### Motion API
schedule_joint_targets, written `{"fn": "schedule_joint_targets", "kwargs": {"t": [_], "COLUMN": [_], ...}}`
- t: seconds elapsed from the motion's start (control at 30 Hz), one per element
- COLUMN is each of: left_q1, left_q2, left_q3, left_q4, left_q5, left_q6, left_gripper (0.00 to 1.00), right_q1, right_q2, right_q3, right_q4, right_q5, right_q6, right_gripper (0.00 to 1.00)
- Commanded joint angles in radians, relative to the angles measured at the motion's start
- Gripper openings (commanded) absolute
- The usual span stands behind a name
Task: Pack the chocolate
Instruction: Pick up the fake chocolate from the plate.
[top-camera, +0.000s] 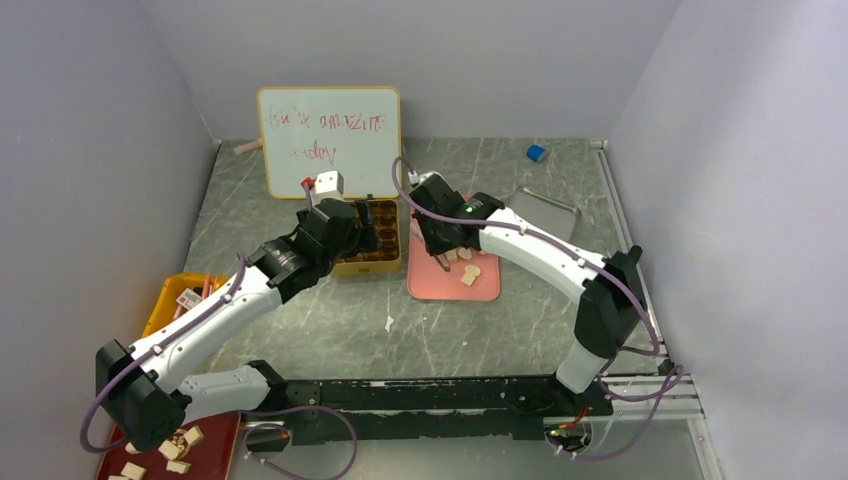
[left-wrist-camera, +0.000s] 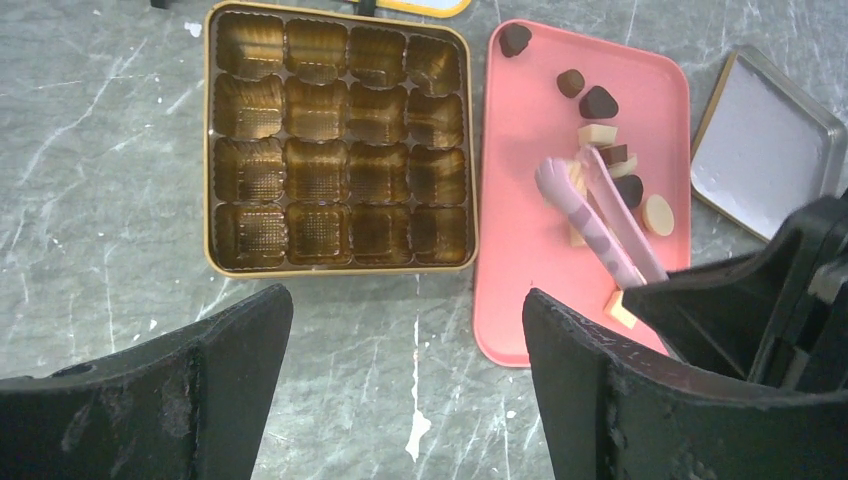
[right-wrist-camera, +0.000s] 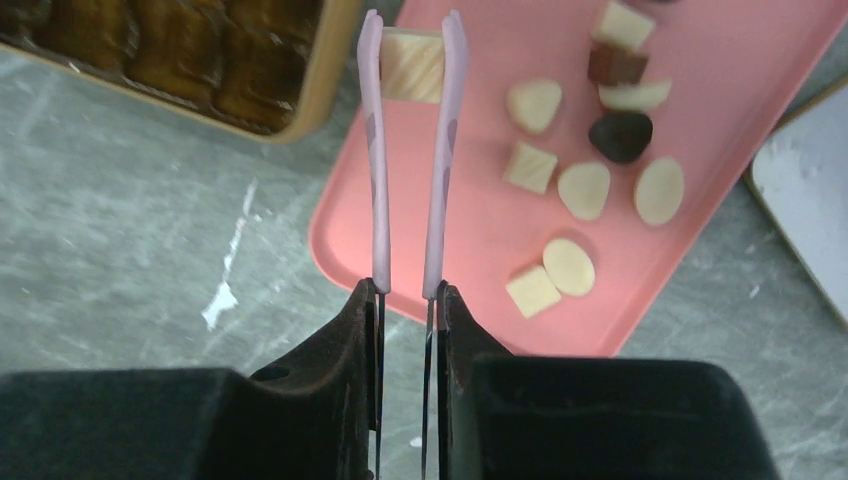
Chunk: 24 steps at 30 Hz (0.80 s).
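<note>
A grey, marble-patterned table (top-camera: 500, 330) sits inside plain white walls. On it a gold box (left-wrist-camera: 340, 269) lies open beside a pink tray (left-wrist-camera: 520, 250). All of the box's moulded cells are empty, so packing has apparently not begun.

The chocolate pieces (left-wrist-camera: 598, 102), dark brown and pale tan, lie scattered on the tray, close enough to the box for a short carry.

The right gripper (right-wrist-camera: 405, 295) is squeezed onto the handles of lilac tongs (right-wrist-camera: 440, 150), probably because the pieces are too small for its own broad fingers. The tong tips pinch a tan square piece (right-wrist-camera: 412, 65) over the tray's corner nearest the box. Whether that piece is clear of the tray cannot be told.

The left gripper (left-wrist-camera: 405, 310) hangs above the table just short of the box, its jaws wide apart and holding nothing, seemingly kept out of the way. The tin lid (left-wrist-camera: 770, 140) rests beyond the tray, leaving the box uncovered for filling.
</note>
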Motion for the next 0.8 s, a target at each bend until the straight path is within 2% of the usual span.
{"fn": "schedule_joint_targets", "kwargs": {"t": [0.0, 0.57, 0.77], "left_q1": [-0.005, -0.003, -0.003], "left_q2": [-0.040, -0.059, -0.066], "left_q3": [0.033, 0.018, 0.012], "left_q4": [-0.019, -0.031, -0.032], "left_q5": [-0.061, -0.075, -0.080], "left_q6": [0.018, 0.049, 0.062], "left_gripper": [0.90, 0.90, 0.90], "right_q1": [-0.004, -0.006, -0.013], "right_q2": [0.075, 0.412, 0.462], "right_q3": [0.136, 0.532, 0.575], "right_q4": [0.015, 0.009, 0.011], "right_q5": [-0.017, -0.031, -0.027], "right_q6": [-0.023, -0.092, -0.097], "right_gripper": [0.03, 0.03, 0.04]}}
